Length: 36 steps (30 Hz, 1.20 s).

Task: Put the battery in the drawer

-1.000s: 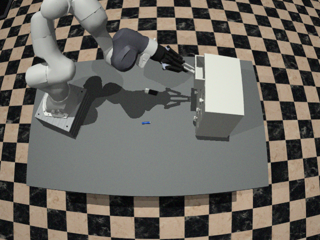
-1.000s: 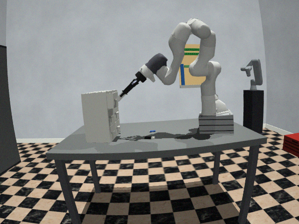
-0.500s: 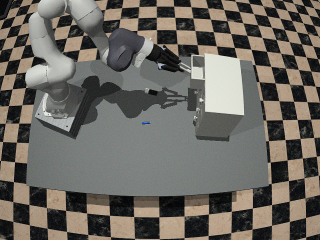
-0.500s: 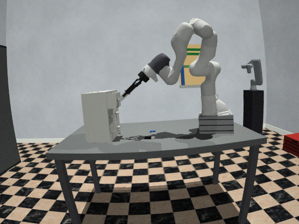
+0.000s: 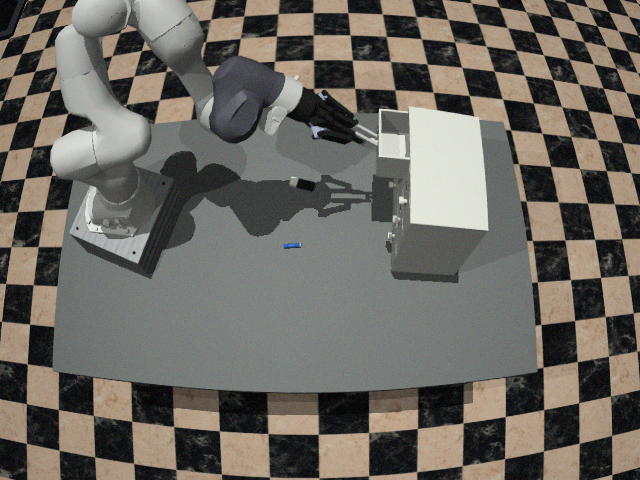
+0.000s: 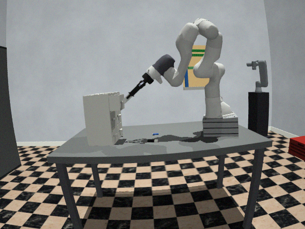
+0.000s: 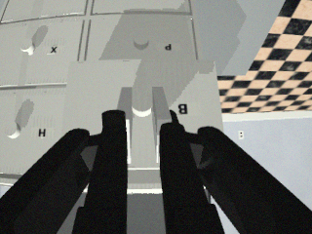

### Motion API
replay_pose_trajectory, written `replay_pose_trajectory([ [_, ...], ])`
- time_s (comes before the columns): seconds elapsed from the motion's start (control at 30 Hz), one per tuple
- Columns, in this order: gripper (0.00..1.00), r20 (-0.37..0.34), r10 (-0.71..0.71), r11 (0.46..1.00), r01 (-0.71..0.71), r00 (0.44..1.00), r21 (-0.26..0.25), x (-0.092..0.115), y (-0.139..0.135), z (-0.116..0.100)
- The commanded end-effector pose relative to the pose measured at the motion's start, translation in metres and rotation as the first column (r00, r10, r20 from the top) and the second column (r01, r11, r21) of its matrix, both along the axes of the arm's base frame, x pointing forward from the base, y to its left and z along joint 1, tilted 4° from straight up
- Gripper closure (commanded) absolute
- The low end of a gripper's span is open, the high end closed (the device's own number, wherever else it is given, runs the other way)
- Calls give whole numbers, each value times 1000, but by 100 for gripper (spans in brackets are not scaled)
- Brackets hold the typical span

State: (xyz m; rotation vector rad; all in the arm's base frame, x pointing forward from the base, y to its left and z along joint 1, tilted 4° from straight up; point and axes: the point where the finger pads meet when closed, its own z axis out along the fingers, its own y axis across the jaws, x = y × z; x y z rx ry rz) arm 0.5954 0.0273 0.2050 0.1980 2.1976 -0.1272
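A: Gripper [image 5: 370, 136] fingers narrowed onto drawer B's knob [image 7: 140, 112], upper right; battery [image 5: 292, 245] left mid-table.
B: Drawer B [image 5: 392, 138] should be drawn straight, stopped before half-length.

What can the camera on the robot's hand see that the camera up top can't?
Only the hand camera shows the letters on the drawer fronts, like B and H, and the small knob pinched between the fingers. Only the top camera shows the blue battery lying on the table, the inside of the open drawer, and the robot's base. Both show the gripper at the front of the white chest.
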Motion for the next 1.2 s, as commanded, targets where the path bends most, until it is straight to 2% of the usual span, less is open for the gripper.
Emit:
replay_pose_trajectory([
  [0.0, 92, 4, -4, 1000, 4, 1000, 3, -1, 0, 1],
  [0.73, 92, 4, -4, 1000, 4, 1000, 3, -2, 0, 1],
  [1.03, 80, 4, -4, 1000, 4, 1000, 3, -2, 0, 1],
  [1.17, 80, 4, -4, 1000, 4, 1000, 3, -2, 0, 1],
])
